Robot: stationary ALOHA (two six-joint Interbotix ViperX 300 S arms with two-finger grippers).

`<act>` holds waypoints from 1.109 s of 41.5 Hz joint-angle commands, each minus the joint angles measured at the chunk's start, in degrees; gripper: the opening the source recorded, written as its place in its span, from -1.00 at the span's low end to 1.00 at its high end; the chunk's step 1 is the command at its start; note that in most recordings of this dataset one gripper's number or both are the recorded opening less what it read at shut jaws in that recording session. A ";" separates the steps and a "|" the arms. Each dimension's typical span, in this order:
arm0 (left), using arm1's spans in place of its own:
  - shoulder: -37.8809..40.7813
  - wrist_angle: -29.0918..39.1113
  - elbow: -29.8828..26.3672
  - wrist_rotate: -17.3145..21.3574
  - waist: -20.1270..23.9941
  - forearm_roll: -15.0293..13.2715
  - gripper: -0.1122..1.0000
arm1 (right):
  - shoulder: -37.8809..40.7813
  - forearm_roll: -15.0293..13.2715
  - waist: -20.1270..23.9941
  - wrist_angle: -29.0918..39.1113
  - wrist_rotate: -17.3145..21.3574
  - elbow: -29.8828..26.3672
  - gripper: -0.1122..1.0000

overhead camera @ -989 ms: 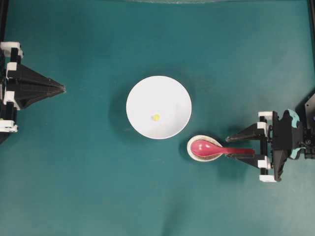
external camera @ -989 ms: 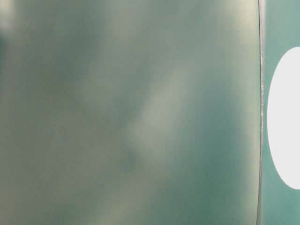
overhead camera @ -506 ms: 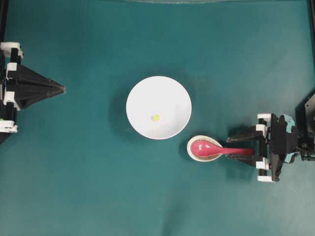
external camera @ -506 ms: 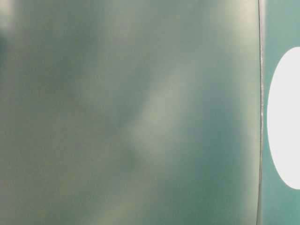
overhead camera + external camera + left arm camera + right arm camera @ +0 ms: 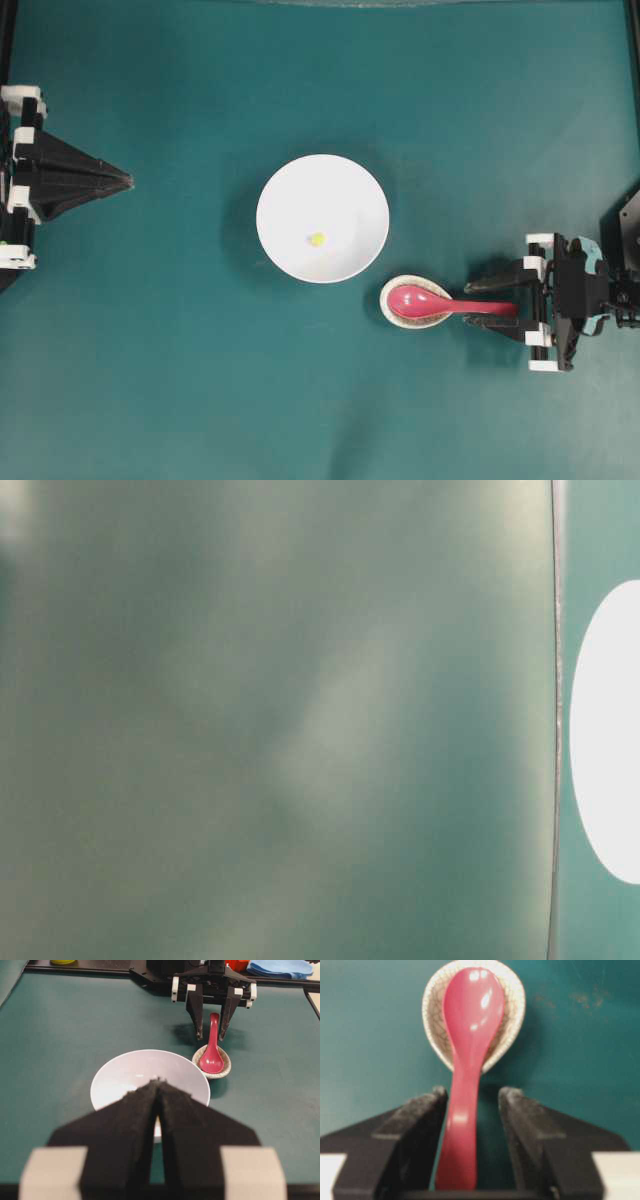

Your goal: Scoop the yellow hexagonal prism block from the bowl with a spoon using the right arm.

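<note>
The bench [image 5: 180, 380] lies open on all sides of the bowl [image 5: 322, 218] except its lower right, where the small dish [image 5: 414, 302] sits just beside the rim. The spoon [image 5: 440, 301] rests in that dish, handle running right between the spread jaws of the right end effector [image 5: 500, 301], with a gap on one side. The left end effector [image 5: 120, 181] stands well apart at the left edge.
</note>
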 commanded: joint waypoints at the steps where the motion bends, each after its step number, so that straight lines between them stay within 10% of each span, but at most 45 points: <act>1: 0.53 -0.35 -1.14 0.09 0.09 0.09 -0.79 | -0.53 0.00 0.26 -0.53 0.00 0.00 0.14; 35: 0.53 -0.35 -1.14 0.09 0.09 0.09 -0.79 | -0.53 -0.18 0.26 -0.26 -0.44 0.00 0.01; 46: 0.53 -0.44 -1.14 0.09 0.09 0.09 -0.79 | -0.53 -0.09 0.26 0.09 -0.44 0.09 -0.40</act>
